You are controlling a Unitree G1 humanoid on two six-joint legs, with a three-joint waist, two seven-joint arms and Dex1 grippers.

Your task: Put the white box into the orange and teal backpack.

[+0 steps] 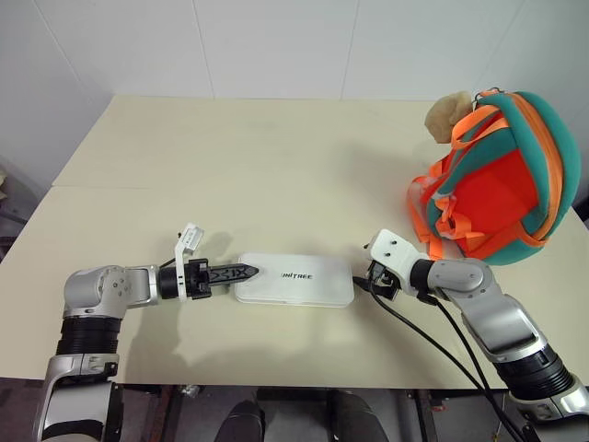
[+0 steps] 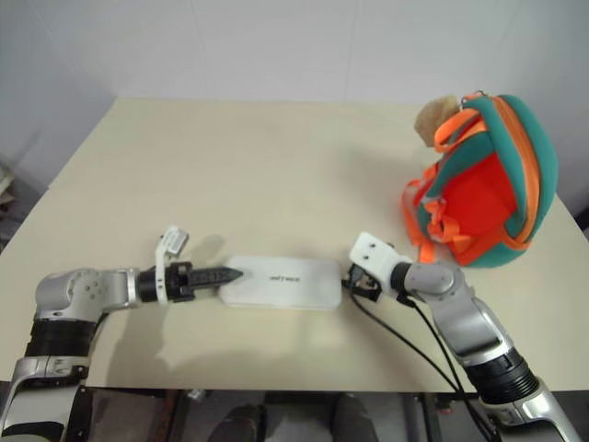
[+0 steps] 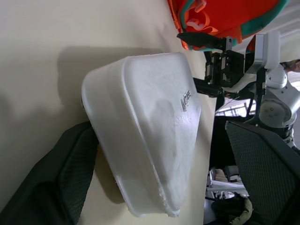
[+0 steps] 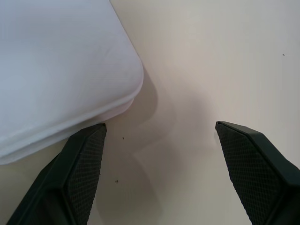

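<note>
Low in the frame, the flat white rectangular box (image 1: 294, 279) with rounded corners and small dark lettering lies flat on the pale beige tabletop (image 1: 258, 166), not yet lifted. The left gripper (image 1: 241, 273), at lower left, points at the box's left end; its jaws stand wide open, one finger beside the box's edge, the other apart, gripping nothing. The right gripper (image 1: 371, 276), at lower centre-right, sits just beside the box's right end, jaws also spread wide and empty, one finger close to the box's corner. Farther back, at the upper right, the small rounded orange and teal backpack (image 1: 497, 180) with orange webbing straps rests on the tabletop, well apart from the box. By my reckoning, grasping, carrying and inserting all remain.
</note>
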